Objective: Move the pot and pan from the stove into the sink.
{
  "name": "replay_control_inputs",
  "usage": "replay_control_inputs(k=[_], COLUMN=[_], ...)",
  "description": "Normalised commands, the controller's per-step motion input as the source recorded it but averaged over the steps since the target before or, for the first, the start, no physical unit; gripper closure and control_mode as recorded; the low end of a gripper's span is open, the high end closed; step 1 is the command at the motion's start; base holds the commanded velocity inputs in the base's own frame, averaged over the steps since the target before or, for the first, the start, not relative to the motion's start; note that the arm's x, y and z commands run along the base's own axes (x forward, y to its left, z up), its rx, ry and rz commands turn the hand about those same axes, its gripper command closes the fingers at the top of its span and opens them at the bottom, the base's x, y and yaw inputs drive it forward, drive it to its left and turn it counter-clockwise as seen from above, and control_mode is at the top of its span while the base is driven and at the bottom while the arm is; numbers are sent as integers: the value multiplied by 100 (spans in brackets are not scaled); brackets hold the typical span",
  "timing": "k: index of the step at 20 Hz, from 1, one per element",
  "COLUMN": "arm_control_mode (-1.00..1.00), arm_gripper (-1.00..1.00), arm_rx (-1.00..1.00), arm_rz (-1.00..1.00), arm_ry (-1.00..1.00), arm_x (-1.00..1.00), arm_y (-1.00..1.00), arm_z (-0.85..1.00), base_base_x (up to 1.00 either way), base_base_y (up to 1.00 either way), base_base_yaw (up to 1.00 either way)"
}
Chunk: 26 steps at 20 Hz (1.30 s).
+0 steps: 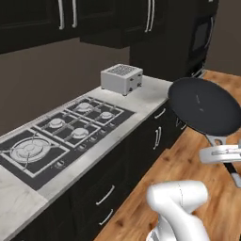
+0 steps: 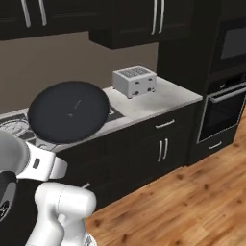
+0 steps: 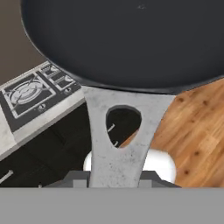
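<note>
The pan (image 1: 205,106) hangs in the air off the counter's (image 1: 155,92) front edge, its handle clamped in the gripper (image 1: 221,153), away from the stove (image 1: 61,129).

The stove (image 1: 61,129) grates lie bare, open from above, with only the toaster (image 1: 121,78) standing on the counter (image 1: 150,92) past them, while the raised pan (image 1: 204,106) hangs over open wood floor (image 1: 188,164) beside the cabinets (image 1: 141,146).

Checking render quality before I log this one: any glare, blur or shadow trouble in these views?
Left base view: soft, even light, no glare on the pan; the stove is crisp. Right base view: dark cabinets lose detail, and the toaster is slightly soft. Hand view: pan very close, flat black, its handle sharp.
</note>
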Motion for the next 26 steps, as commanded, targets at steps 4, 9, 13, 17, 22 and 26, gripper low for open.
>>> replay_control_inputs(k=[4, 9, 13, 17, 22, 26], arm_control_mode=[100, 100, 100, 100, 100, 100], arm_gripper=[100, 100, 100, 100, 100, 100], arm_rx=[0, 0, 0, 0, 0, 0], arm_rz=[0, 0, 0, 0, 0, 0], arm_ry=[0, 0, 0, 0, 0, 0], arm_x=[0, 0, 0, 0, 0, 0], arm_y=[0, 0, 0, 0, 0, 0], arm_z=[0, 0, 0, 0, 0, 0], base_base_x=[6, 4, 1, 3, 0, -6], base_base_y=[-23, -22, -25, -18, -25, -32], base_base_yaw=[-40, -36, -35, -37, -35, -27])
